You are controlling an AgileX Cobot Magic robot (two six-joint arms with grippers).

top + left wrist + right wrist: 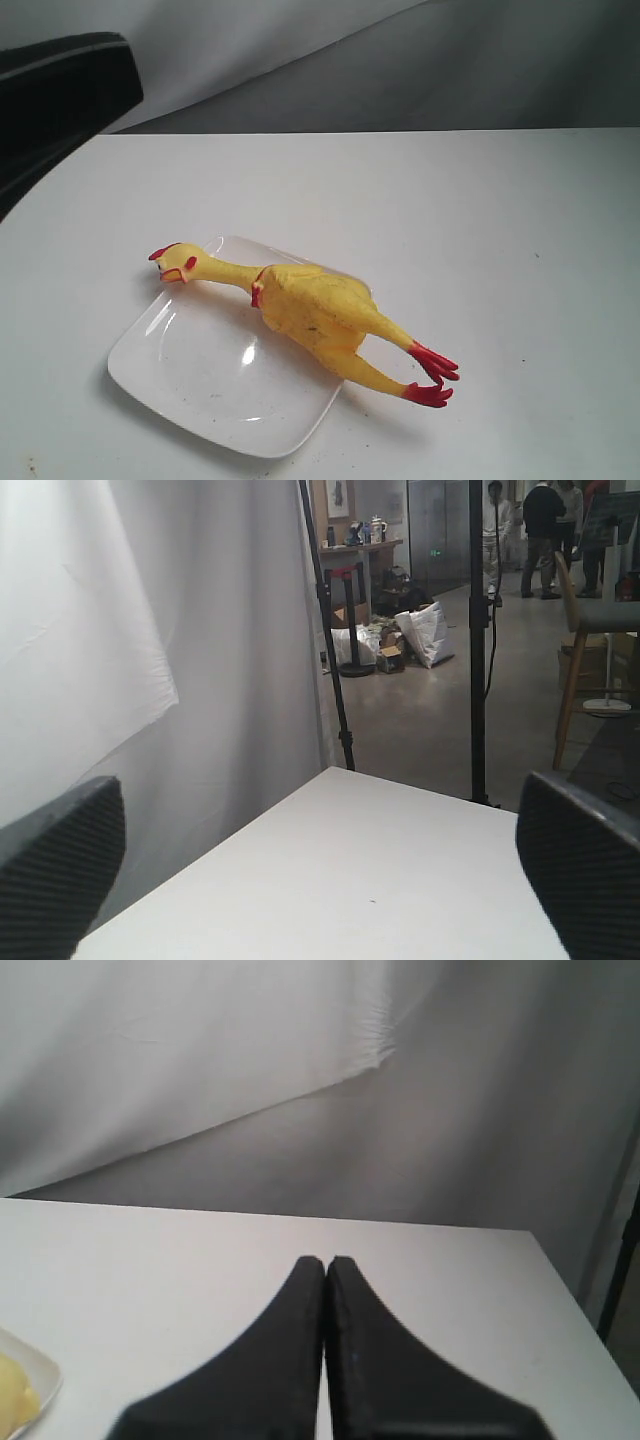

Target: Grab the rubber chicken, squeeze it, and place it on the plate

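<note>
The yellow rubber chicken (310, 305) lies across the white square plate (200, 375), head with red comb over the plate's far-left corner, red feet hanging off onto the table at the right. No gripper touches it. In the right wrist view my right gripper (326, 1262) is shut with nothing between its fingers, and a corner of the plate (40, 1375) with a bit of the yellow chicken (12, 1385) shows at the edge. My left gripper (320, 880) is open over bare table, its dark fingers (60, 865) spread wide. Part of the left arm (50, 100) shows in the exterior view.
The white table (480, 220) is backed by a grey-white cloth backdrop (300, 60). In the left wrist view, black stands (478, 640), a chair (590, 650) and people are beyond the table's far edge.
</note>
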